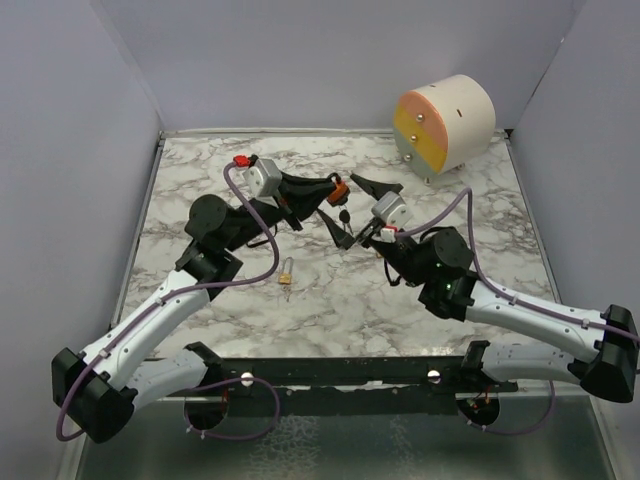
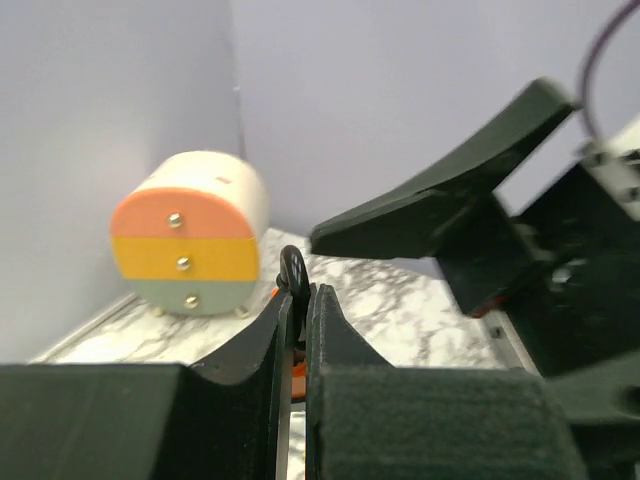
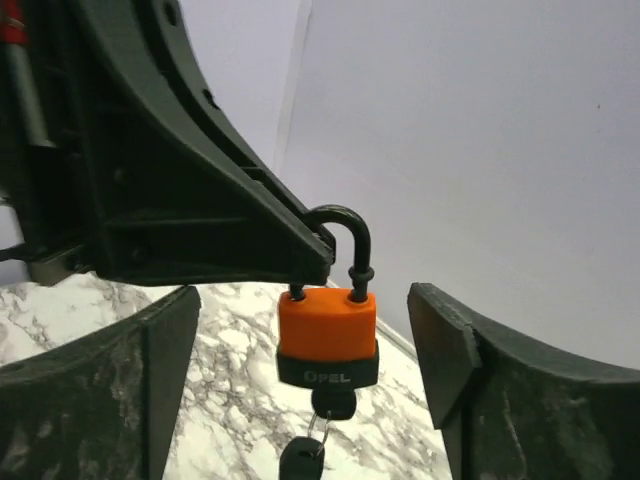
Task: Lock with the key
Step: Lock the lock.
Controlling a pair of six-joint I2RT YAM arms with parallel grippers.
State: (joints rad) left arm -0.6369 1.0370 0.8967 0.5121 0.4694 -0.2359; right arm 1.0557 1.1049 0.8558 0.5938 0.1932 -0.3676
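Observation:
An orange padlock (image 3: 327,325) with a black shackle (image 3: 345,225) hangs in the air from my left gripper (image 2: 300,300), which is shut on the shackle (image 2: 293,270). A black-headed key (image 3: 332,402) sits in the keyhole at the padlock's underside, and a second key (image 3: 300,460) dangles from its ring. My right gripper (image 3: 305,320) is open, one finger on each side of the padlock's body and touching neither it nor the key. From above, the padlock (image 1: 338,190) is at the table's middle back, between the left gripper (image 1: 325,185) and the right gripper (image 1: 358,208).
A round-fronted drawer cabinet (image 1: 445,125) with pink, yellow and grey drawers stands at the back right. A small brass padlock (image 1: 287,272) lies on the marble table (image 1: 480,240) in front of the left arm. Grey walls close in three sides.

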